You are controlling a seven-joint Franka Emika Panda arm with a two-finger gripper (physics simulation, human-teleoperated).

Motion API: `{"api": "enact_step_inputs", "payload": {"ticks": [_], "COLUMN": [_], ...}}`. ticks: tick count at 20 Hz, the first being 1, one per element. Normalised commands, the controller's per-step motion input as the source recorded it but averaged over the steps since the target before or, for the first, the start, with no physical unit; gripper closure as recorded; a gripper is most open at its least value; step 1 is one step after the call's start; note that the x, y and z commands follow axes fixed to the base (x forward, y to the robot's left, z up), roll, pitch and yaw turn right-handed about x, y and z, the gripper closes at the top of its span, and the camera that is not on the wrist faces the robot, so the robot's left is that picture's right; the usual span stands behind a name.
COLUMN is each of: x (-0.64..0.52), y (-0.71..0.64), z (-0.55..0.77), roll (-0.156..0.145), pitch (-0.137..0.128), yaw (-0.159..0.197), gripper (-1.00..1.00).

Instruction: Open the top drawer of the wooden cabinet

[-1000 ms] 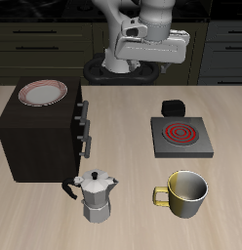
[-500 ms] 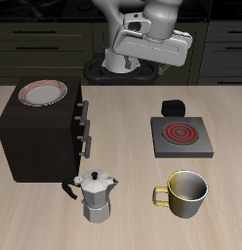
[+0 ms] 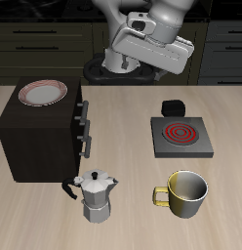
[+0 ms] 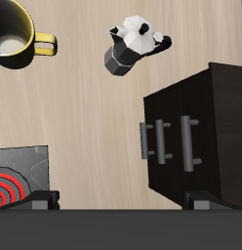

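Observation:
The dark brown wooden cabinet stands on the table with a plate on top. Its three drawers face the stove, each with a small grey bar handle. The top drawer is shut, flush with the lower ones. In the wrist view, the top drawer is the strip nearest the cabinet's top, and its handle shows as a bar. My gripper hangs high above the table's back, tilted, well away from the cabinet. In the wrist view, my gripper is open and empty, with its fingertips far apart.
A red-rimmed plate lies on the cabinet. A metal moka pot stands near the front edge, just before the cabinet's drawer side. A yellow mug stands beside it. A stove plate with a red coil lies farther back.
My gripper hand has tilted further and shifted slightly, staying high over the table's back. Nothing on the table has moved, and the drawers stay shut.

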Motion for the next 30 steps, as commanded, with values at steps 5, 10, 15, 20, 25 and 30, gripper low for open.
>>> {"api": "enact_step_inputs", "payload": {"ticks": [5, 10, 15, 20, 25, 30], "x": [0.17, 0.11, 0.06, 0.02, 0.0, -0.05], "y": [-0.19, -0.31, -0.1, 0.02, 0.03, -0.08], "z": [-0.03, -0.1, -0.21, -0.35, -0.28, -0.23], "roll": [-0.172, -0.209, -0.138, -0.137, -0.022, -0.049], "pitch": [0.003, -0.021, -0.014, -0.014, 0.017, 0.038], "yaw": [0.01, 0.023, 0.058, 0.044, 0.025, -0.009], "gripper": [-1.0, -1.0, -1.0, -1.0, -1.0, -1.0]}}
